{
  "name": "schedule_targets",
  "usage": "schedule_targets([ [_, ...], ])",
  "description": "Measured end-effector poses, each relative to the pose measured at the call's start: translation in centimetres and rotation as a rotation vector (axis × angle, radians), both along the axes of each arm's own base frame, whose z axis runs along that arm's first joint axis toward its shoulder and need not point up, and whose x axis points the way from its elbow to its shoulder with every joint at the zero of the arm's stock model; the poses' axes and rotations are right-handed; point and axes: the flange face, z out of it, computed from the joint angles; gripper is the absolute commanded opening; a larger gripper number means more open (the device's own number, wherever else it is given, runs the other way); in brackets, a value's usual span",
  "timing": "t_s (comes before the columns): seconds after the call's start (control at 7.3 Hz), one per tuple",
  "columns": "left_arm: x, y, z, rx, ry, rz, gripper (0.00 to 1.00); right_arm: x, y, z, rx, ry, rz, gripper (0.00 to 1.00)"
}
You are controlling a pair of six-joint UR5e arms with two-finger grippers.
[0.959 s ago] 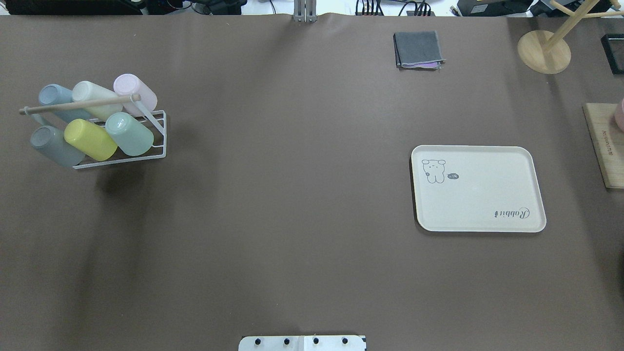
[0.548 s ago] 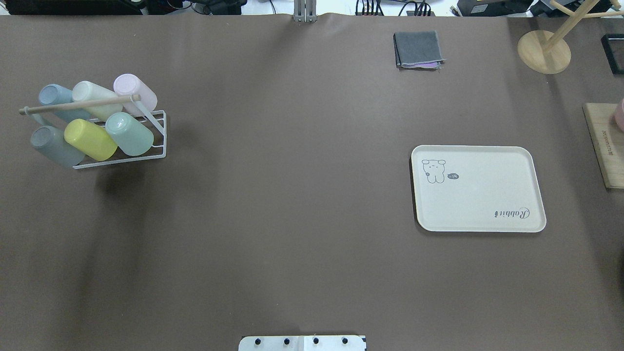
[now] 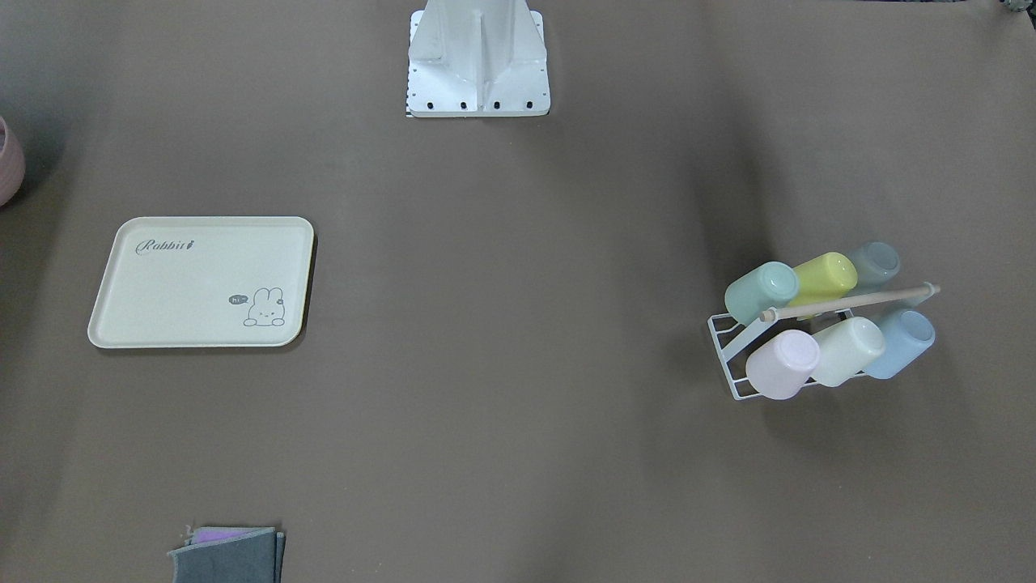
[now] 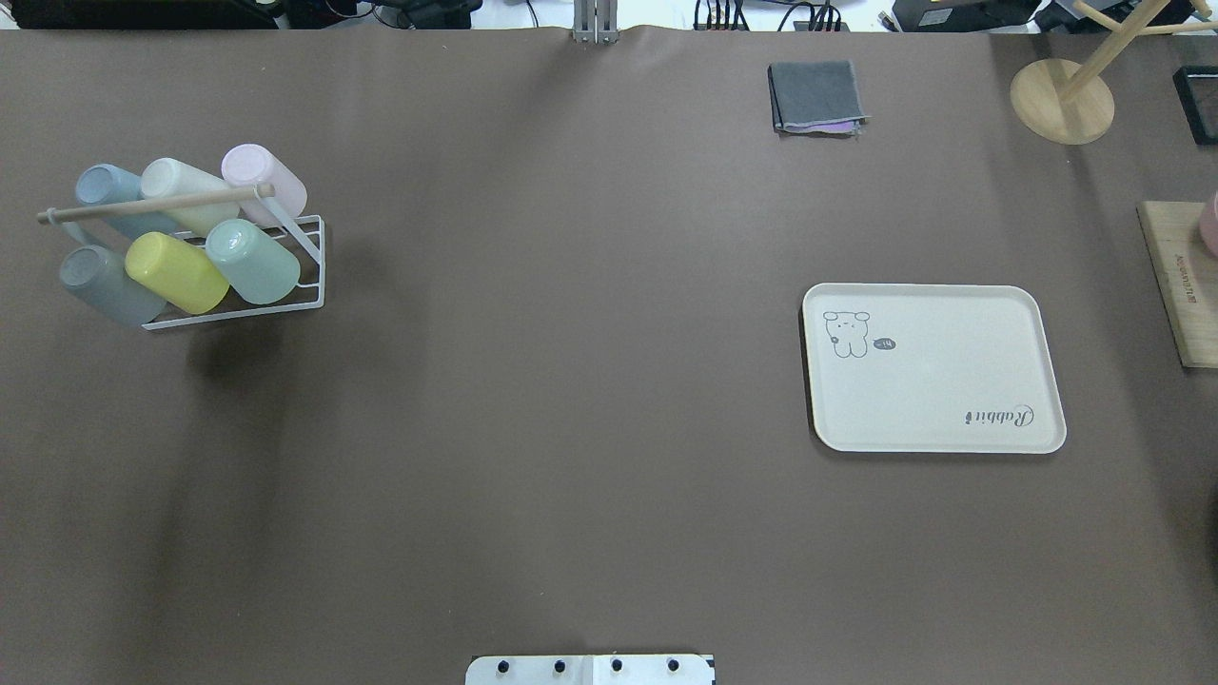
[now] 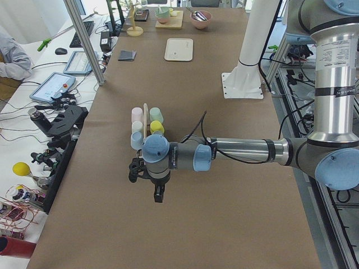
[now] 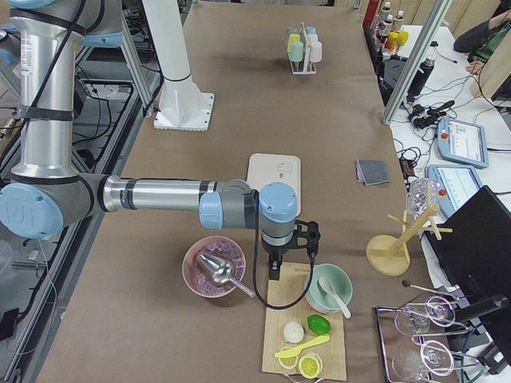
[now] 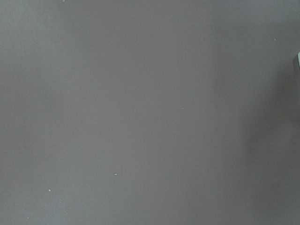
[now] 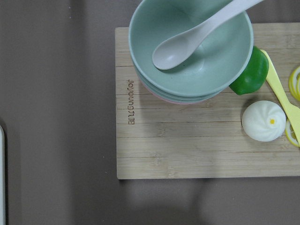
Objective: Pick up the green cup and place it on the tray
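Neither wrist view shows its own fingers, and the overhead and front views catch no arm. Only the side views do: the left claw (image 5: 159, 195) hangs over bare desk (image 4: 571, 381), the right claw (image 6: 274, 269) above a wooden board (image 8: 187, 150). I cannot tell whether either is wide or narrow. Farther out, the green cup (image 4: 252, 260) lies tilted in a white wire rack (image 4: 323, 266), well apart from the tray (image 4: 933, 390).

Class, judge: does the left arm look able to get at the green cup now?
Likely yes: the left gripper hangs near the rack, and nothing covers the green cup at its end.
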Motion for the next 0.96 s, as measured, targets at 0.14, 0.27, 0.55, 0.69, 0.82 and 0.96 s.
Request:
schedule_targets([
  [0.14, -0.01, 0.00, 0.00, -0.001, 0.000, -0.001, 0.99, 0.00, -0.02, -0.11, 0.005, 0.000, -0.002, 1.00],
  [0.27, -0.03, -0.01, 0.02, -0.003, -0.001, -0.002, 0.99, 0.00, -0.05, -0.17, 0.008, 0.000, -0.004, 1.00],
  [0.55, 0.00, -0.11, -0.03, -0.002, -0.004, -0.002, 0.99, 0.00, -0.10, -0.14, 0.006, 0.000, -0.003, 1.00],
  [0.69, 0.00, -0.12, -0.10, 0.002, -0.007, 0.000, 0.99, 0.01, -0.12, -0.06, 0.003, 0.000, -0.001, 1.00],
  [0.82, -0.01, -0.13, -0.25, 0.007, -0.009, 0.002, 0.99, 0.01, -0.14, -0.04, 0.002, 0.001, -0.001, 1.00],
  [0.96, -0.03, -0.15, -0.58, 0.016, -0.010, 0.002, 0.99, 0.01, -0.17, -0.05, 0.002, 0.001, -0.001, 1.00],
])
